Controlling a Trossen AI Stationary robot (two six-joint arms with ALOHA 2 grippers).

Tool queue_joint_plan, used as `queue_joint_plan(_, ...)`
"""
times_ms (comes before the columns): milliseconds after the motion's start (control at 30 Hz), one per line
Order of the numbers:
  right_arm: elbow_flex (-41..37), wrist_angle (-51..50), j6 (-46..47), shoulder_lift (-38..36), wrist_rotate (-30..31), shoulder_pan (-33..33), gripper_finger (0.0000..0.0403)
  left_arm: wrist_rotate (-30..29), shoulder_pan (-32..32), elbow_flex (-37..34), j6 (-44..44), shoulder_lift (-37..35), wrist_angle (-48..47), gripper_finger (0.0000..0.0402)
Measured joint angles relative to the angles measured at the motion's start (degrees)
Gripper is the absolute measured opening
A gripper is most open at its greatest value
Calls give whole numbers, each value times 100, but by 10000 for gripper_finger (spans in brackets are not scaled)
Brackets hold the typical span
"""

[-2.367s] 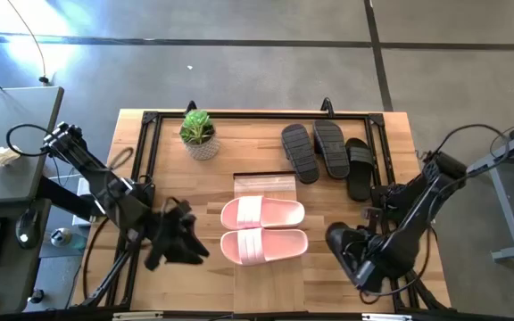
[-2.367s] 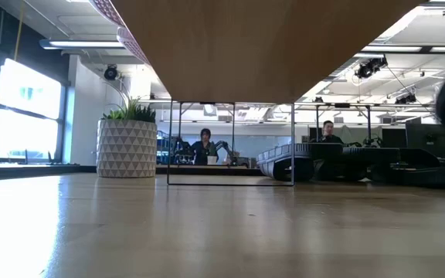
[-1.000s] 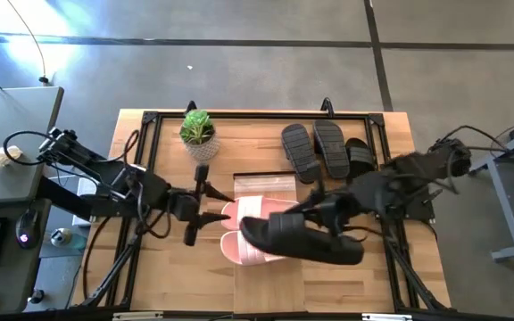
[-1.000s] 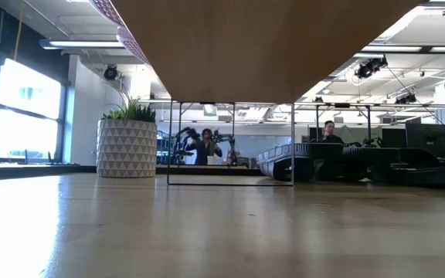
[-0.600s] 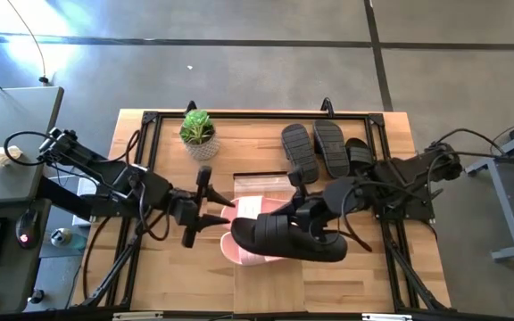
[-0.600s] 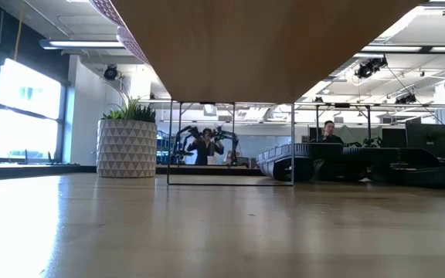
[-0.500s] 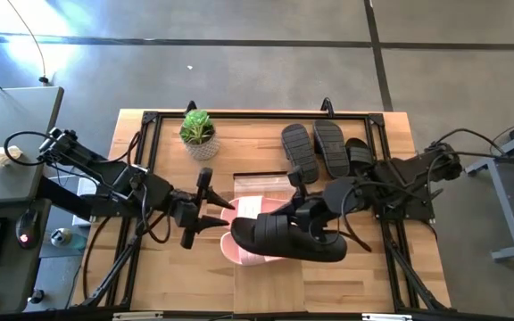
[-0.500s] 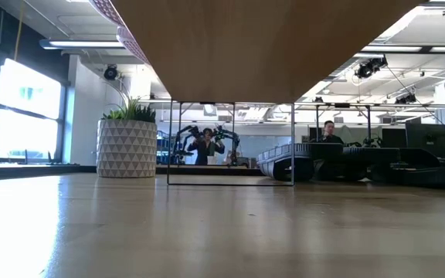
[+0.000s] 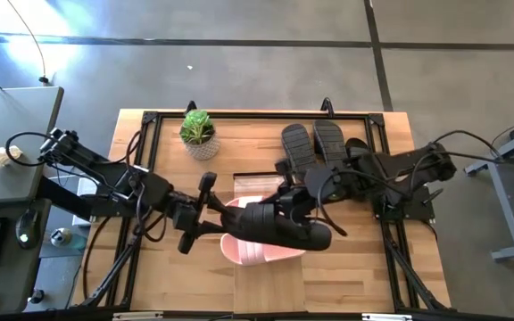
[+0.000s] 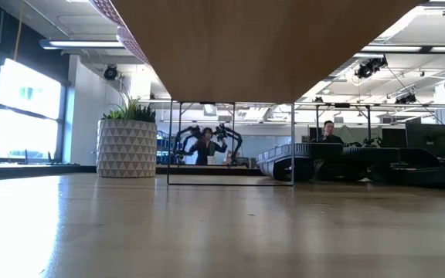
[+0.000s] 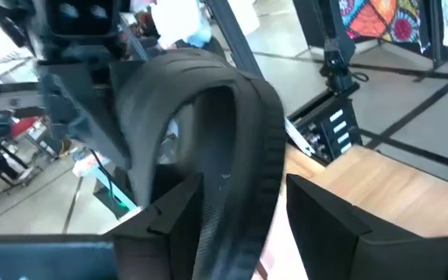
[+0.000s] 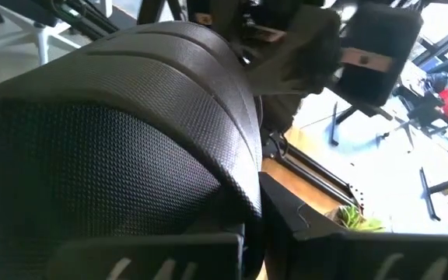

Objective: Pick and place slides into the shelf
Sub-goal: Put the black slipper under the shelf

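Observation:
A black slide with a textured strap hangs in the air over the pale pink pair, which lies flat on the light-wood shelf top. My right gripper reaches in from the table's right and is shut on it. My left gripper comes from the left and is open. In the left wrist view its fingers stand on either side of the black slide's near end; I cannot tell whether they touch it. Three more black slides lie on the far right of the table. My right gripper holds the black slide by its wide strap, which fills the right wrist view just ahead of the fingers. It comes level from the table's right. The slide is lifted clear above the pink pair, lying nearly the same way as them.
A potted plant stands at the far left of the table. A black metal frame runs round the tabletop. In the low view the shelf plank's underside spans overhead, with bare table below. People sit in the room beyond.
My right gripper has carried the black slide toward the table's left and slightly toward the far edge, from beside the pink pair to above it. The slide's end now stands between my left gripper's open fingers. My left gripper has turned from pointing down to pointing at the slide's end.

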Motion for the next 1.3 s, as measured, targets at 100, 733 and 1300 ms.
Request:
queue_joint_plan(100, 0, 33, 1, 12, -91, -76, 0, -8, 0, 0, -46, 26, 72, 131)
queue_joint_plan(733, 0, 80, 925, -169, -22, -108, 43, -884, -218, 0, 529, -11, -96, 31)
queue_joint_plan(1300, 13, -255, 4750, -1520, -35, -243, 142, -5197, -1649, 30, 1925, -99, -798, 31)
